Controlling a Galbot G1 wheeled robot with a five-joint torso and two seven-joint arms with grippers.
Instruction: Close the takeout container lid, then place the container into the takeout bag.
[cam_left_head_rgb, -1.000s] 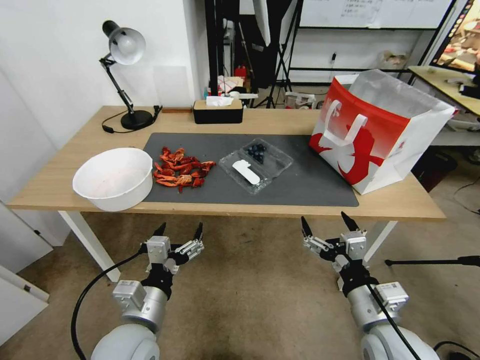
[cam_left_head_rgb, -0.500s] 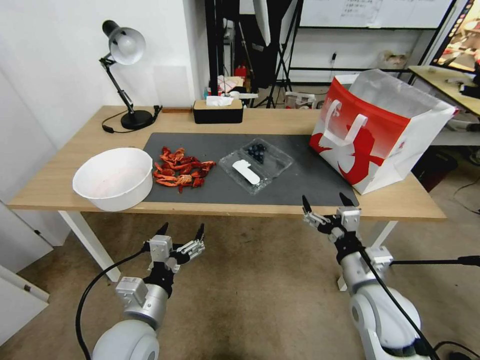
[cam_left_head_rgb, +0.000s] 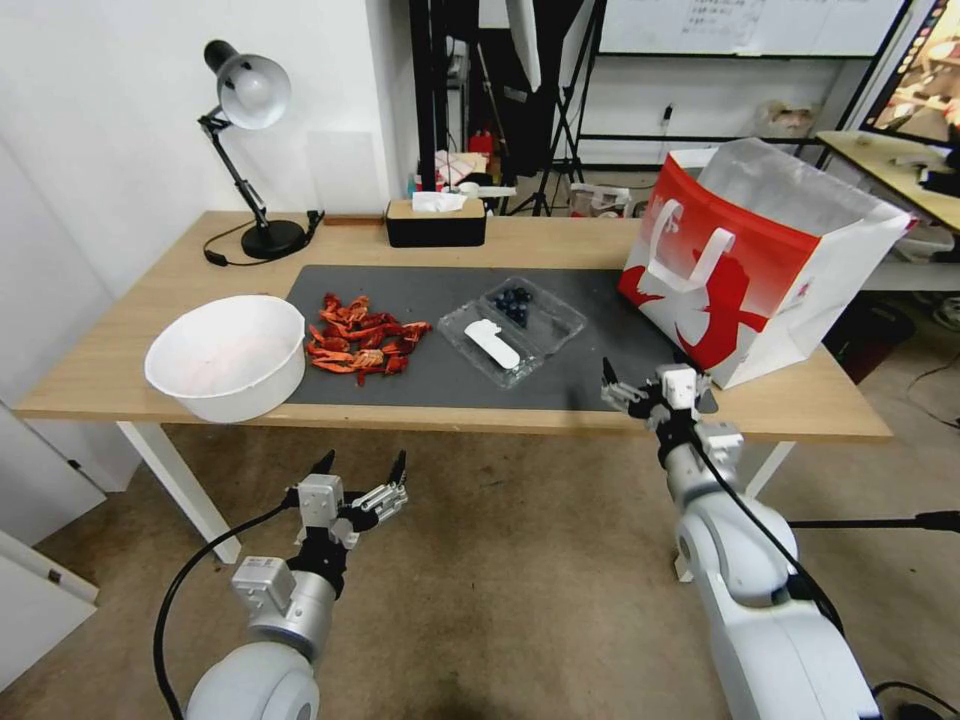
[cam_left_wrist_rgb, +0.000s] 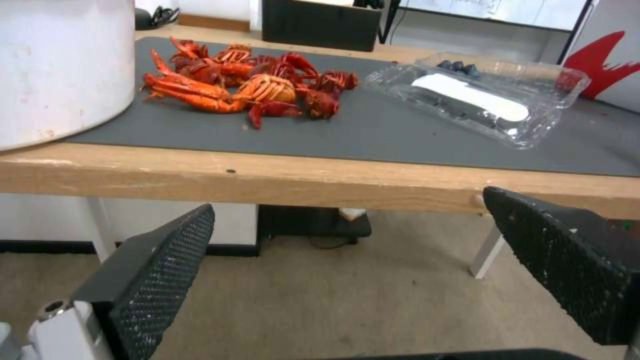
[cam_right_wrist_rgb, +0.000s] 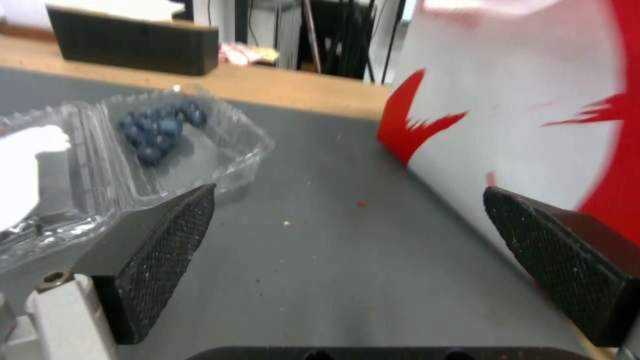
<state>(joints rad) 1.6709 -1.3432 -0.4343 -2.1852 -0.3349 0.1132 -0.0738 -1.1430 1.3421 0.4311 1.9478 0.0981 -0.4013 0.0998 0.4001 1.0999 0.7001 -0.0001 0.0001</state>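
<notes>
While the takeout container (cam_left_head_rgb: 512, 329) lies open on the dark mat (cam_left_head_rgb: 620, 370), its labelled lid (cam_left_head_rgb: 489, 345) folded toward the counter (cam_left_head_rgb: 100, 370) edge, the right pincer (cam_left_head_rgb: 640, 385) hovers at that edge with fingers apart, between the container and the takeout bag (cam_left_head_rgb: 745, 275). To close it well, I would slip a finger under the lid's free rim and swing it over the berries, pressing gently since thin plastic slides. One container, one bag, one white bowl (cam_left_head_rgb: 228, 355) and one crayfish pile (cam_left_head_rgb: 360, 335) are present; the left pincer (cam_left_head_rgb: 360, 478) waits below, apart.
</notes>
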